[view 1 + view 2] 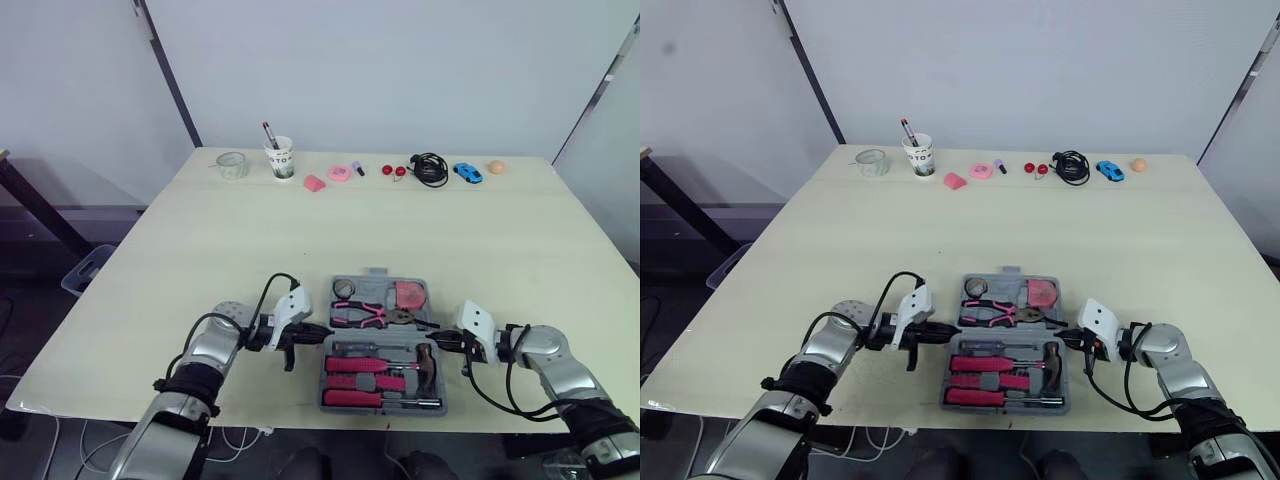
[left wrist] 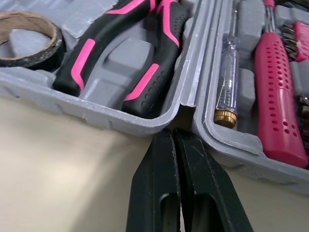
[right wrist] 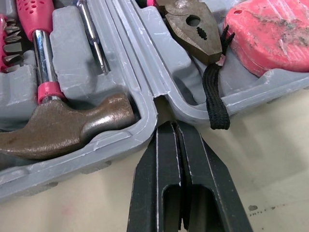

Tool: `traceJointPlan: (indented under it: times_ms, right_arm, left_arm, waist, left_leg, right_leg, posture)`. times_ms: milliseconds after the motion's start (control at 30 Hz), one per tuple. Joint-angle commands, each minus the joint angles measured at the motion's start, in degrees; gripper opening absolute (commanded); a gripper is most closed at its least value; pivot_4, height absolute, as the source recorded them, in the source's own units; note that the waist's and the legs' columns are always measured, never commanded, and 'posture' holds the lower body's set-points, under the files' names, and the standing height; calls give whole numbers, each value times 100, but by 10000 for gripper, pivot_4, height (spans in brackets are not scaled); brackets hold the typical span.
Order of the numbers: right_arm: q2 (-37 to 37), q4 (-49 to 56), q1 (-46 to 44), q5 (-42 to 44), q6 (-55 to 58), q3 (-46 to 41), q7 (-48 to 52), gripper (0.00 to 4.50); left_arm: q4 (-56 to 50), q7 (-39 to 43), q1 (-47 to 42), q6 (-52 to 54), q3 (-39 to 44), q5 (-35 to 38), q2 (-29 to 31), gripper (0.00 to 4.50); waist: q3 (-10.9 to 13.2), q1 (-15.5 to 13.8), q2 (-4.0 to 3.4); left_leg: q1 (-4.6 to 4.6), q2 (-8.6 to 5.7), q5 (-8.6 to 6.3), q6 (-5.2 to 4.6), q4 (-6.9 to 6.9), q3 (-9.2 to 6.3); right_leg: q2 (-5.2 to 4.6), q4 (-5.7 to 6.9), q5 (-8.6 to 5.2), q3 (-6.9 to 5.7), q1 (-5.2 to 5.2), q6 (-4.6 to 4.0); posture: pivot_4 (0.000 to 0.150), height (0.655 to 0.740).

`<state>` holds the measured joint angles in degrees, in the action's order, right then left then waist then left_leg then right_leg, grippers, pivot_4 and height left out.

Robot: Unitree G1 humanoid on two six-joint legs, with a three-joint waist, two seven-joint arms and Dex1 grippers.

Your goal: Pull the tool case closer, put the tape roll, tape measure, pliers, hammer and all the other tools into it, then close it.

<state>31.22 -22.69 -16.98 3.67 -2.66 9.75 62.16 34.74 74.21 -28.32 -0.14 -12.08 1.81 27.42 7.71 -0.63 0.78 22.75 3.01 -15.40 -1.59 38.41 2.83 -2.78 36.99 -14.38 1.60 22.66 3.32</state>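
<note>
The tool case [image 1: 384, 336] is seen lying open near the front edge of the table [image 1: 200, 240], between the two arms. In its far half the tape roll [image 1: 345, 290], pliers [image 1: 360, 315] and red tape measure [image 1: 410, 294] are seated; the hammer [image 3: 63, 128] is bedded in the near half. The left gripper [image 2: 173, 133] is set against the case's left side at the hinge, its fingers pressed together on nothing. The right gripper [image 3: 169, 124] is placed likewise at the right hinge end, fingers closed and empty. Print is carried on a paper cup [image 1: 282, 158] at the far edge, but it cannot be read.
</note>
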Motion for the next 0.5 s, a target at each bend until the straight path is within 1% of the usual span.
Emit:
traceJointPlan:
  times_ms: [33,500]
  right_arm:
    - [-12,245,72,85,48,120,199,82]
    - [40,464,176,134,330,179,346,82]
  left_arm:
    - [-157,261,185,104,-372,-105,-46,1235]
    - [-191,333,239,124,-429,-152,44,1235]
  waist:
    - [0,-2,0]
    - [-1,-1,-1]
  left_leg:
    - [0,0,0,0,0,0]
    - [-1,0,0,0,0,-1]
  right_leg:
    - [0,0,0,0,0,0]
    - [1,0,0,0,0,0]
  posture:
    - [1500,7400]
    - [1500,7400]
